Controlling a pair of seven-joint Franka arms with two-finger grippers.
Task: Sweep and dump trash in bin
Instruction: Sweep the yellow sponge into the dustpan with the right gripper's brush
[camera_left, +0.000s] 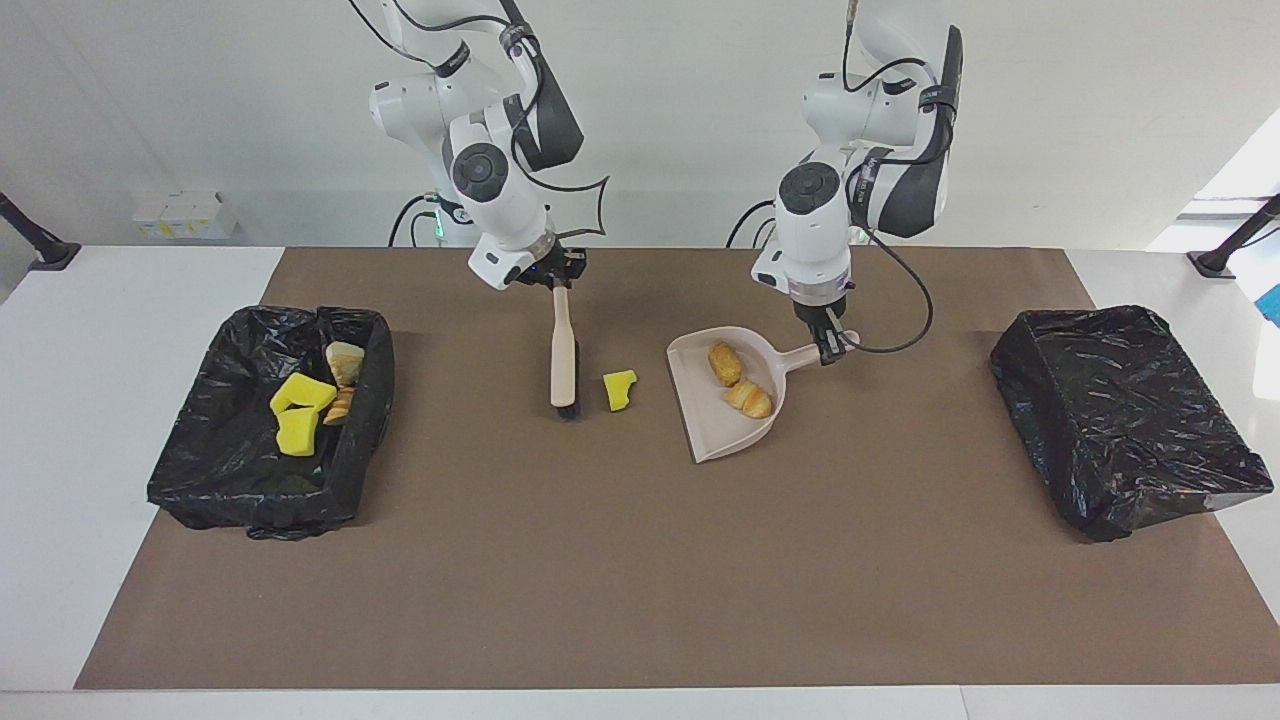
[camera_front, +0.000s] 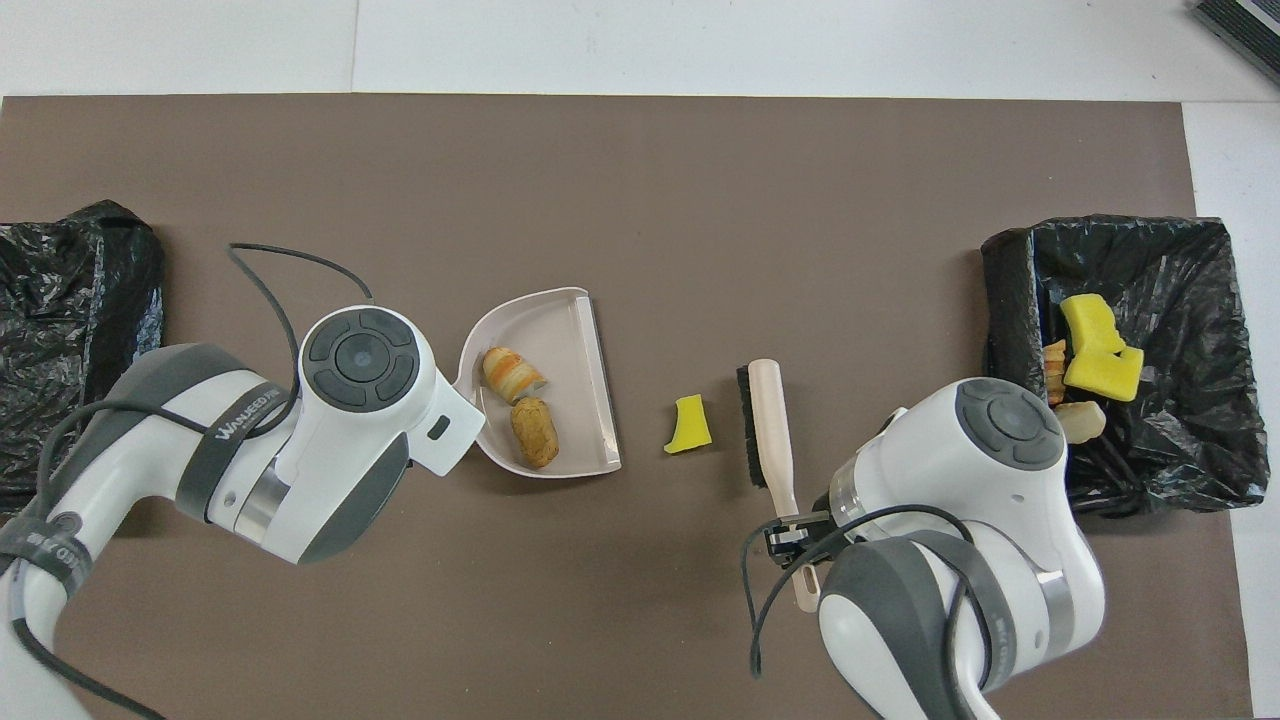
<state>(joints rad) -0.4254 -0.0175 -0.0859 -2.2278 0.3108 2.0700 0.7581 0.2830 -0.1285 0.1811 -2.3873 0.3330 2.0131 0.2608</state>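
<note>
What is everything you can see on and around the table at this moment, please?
Dustpan: one, beige, mid-table, held by its handle.
Bread pieces in dustpan: two, golden-brown.
Sponge scrap: one, yellow, on the mat between brush and dustpan.
Brush: one, beige with dark bristles, held by its handle.
Open bin: one, black-lined, at the right arm's end, holding yellow sponge chunks and bread pieces.
Second bin: one, black-lined, at the left arm's end.
Mat: one, brown.
Left tool: shut on the dustpan.
Right tool: shut on the brush.
</note>
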